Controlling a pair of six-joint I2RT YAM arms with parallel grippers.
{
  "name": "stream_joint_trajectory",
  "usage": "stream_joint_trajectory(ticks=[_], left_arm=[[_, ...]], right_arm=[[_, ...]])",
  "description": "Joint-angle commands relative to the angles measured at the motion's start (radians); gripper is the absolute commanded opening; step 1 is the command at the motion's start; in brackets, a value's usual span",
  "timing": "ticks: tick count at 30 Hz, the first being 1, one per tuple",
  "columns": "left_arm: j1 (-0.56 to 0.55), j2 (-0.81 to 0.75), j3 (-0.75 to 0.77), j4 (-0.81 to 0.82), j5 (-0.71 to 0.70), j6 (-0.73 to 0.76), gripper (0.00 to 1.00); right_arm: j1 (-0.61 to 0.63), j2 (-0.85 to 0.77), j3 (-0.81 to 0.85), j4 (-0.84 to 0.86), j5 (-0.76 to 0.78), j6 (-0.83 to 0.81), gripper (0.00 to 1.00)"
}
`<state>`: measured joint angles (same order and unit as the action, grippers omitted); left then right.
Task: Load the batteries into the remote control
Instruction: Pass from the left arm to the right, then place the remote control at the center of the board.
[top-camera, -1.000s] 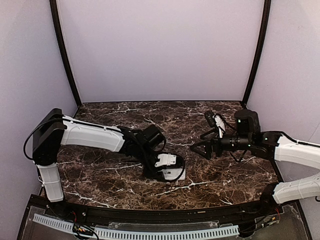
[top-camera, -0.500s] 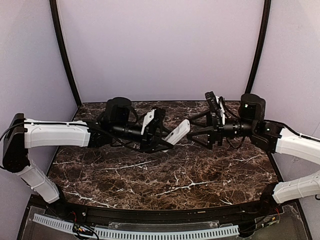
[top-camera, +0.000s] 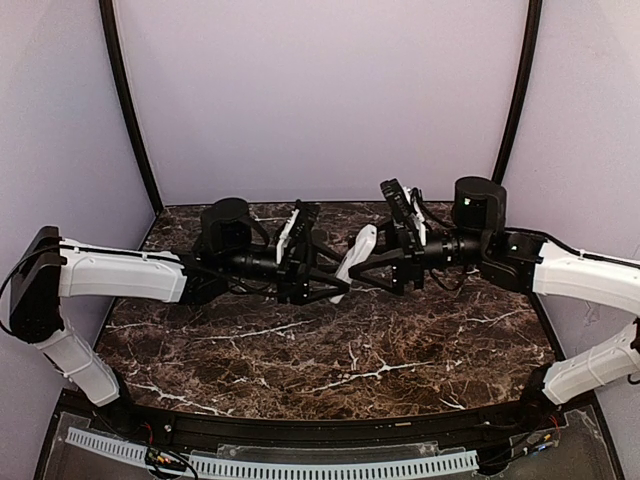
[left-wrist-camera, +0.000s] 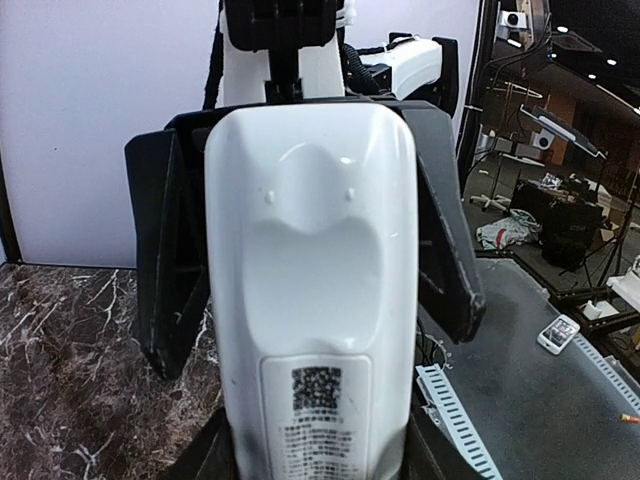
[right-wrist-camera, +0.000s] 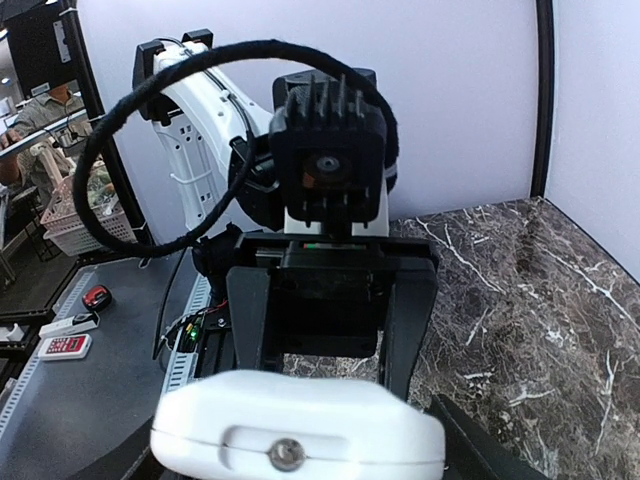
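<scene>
left gripper (top-camera: 330, 285) is clamped on the remote control (top-camera: 358, 252), holding it mid-air so the right gripper (top-camera: 368, 270), jaws open astride its far end, can probably steady it

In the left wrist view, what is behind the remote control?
The right gripper is behind it, with one black finger on each side of the far end of the remote control; the fingers stand apart. The remote hides the space between them, so contact cannot be judged.

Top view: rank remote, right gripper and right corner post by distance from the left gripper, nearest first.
1. remote: held in the left gripper.
2. right gripper: just to the right, at the remote's far end.
3. post: back-right corner.
</scene>
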<state>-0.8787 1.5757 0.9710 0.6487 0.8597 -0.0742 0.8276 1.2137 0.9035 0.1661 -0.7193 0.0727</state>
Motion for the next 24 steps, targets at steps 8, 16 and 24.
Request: stream_joint_trajectory(ticks=[8,16,24], left_arm=[[0.019,0.024,-0.046,0.183,0.033,-0.132,0.34],[0.072,-0.077,-0.108,0.032,-0.202,-0.16,0.98],[0.105,-0.226,-0.07,-0.422,-0.697,-0.128,0.98]], right_arm=[[0.021,0.033,0.067,0.007,0.007,-0.014,0.36],[0.006,0.089,0.177,-0.256,0.143,0.006,0.25],[-0.002,0.246,0.32,-0.65,0.329,0.022,0.22]])
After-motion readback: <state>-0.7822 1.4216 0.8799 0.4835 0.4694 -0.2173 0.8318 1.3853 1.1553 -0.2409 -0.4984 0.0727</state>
